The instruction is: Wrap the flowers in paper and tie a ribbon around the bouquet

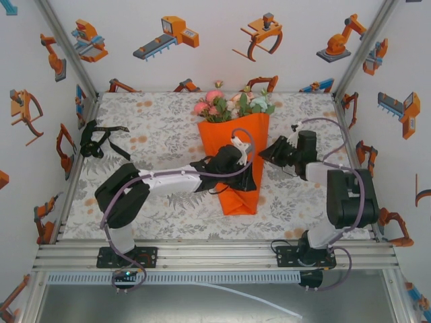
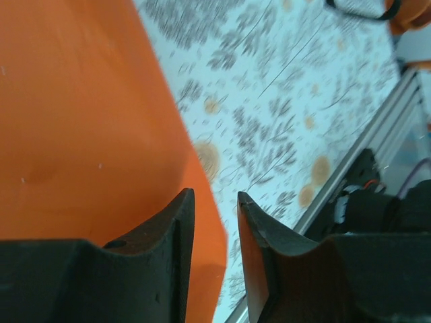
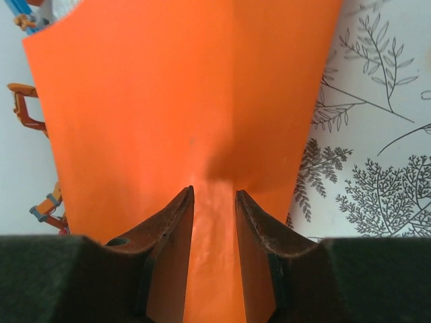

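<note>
My left arm [image 1: 168,180] rises from its base, folds at the elbow and stretches its forearm rightward across the middle. The left gripper [image 1: 250,177] sits low at its end, and its black fingers [image 2: 161,262] stand a narrow gap apart. My right arm [image 1: 347,195] folds high over its base and reaches leftward. The right gripper [image 1: 268,153] is near the left one, its jaws likewise slightly parted.

The paper [image 1: 225,138] is plain bright orange. The flowers [image 1: 232,104] are pink, cream and pale green, with darker green leaves. The ribbon [image 1: 101,142] is black. The bench [image 1: 161,128] cloth is white with grey fern sprays and tan-orange blooms (blurred at the left wrist). The left pincer [image 2: 215,202] and right pincer [image 3: 214,195] are matt black, the walls [image 1: 202,64] white with orange robot pictures
</note>
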Controlling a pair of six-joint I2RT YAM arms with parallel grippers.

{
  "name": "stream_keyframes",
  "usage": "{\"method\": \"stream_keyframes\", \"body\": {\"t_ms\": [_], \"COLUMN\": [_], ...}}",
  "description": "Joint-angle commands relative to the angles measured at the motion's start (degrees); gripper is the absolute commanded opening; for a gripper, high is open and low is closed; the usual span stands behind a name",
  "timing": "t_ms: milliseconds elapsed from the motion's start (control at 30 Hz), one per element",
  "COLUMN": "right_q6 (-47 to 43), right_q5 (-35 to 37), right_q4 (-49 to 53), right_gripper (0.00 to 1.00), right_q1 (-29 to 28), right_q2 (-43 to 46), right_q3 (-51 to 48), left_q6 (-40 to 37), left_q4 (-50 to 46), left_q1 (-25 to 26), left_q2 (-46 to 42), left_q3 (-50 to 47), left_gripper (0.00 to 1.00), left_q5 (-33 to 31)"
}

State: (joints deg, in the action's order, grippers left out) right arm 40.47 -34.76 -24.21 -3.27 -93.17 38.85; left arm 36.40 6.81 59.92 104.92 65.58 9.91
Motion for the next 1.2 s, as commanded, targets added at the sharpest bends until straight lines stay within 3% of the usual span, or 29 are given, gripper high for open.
{"method": "stream_keyframes", "body": {"t_ms": [0, 500, 733, 900, 1033, 1167], "right_q6": [0.43, 0.31, 2.42, 2.63, -0.28, -1.16], "right_q5": [1.46, 5.41, 2.79, 2.10, 1.36, 0.72], "right_q4": [-3.89, -2.60, -2.23, 0.83, 7.10, 5.53], "right_gripper": [0.33, 0.33, 0.33, 0.34, 0.34, 0.34], "right_q1": [-0.86, 1.78, 5.49, 6.78, 7.02, 6.88], "right_q2": [-4.62, -22.63, -33.21, -36.15, -32.40, -18.26], "right_q3": [1.89, 18.69, 33.07, 43.51, 47.01, 32.97], "left_q6": [-1.07, -0.54, -0.54, -0.28, -0.07, 0.49], "left_q4": [-2.72, -2.08, -1.44, -0.83, -0.78, 1.20], "left_q1": [-0.50, -0.51, -0.98, -1.07, -1.16, -1.12], "left_q2": [1.51, 1.96, 2.16, 1.96, 1.54, 1.22], "left_q3": [-3.62, -10.65, -11.09, -11.27, -11.24, -11.58], "left_gripper": [0.32, 0.28, 0.26, 0.26, 0.26, 0.26], "left_q5": [-1.51, -3.41, -2.91, -2.76, -3.56, -3.61]}}
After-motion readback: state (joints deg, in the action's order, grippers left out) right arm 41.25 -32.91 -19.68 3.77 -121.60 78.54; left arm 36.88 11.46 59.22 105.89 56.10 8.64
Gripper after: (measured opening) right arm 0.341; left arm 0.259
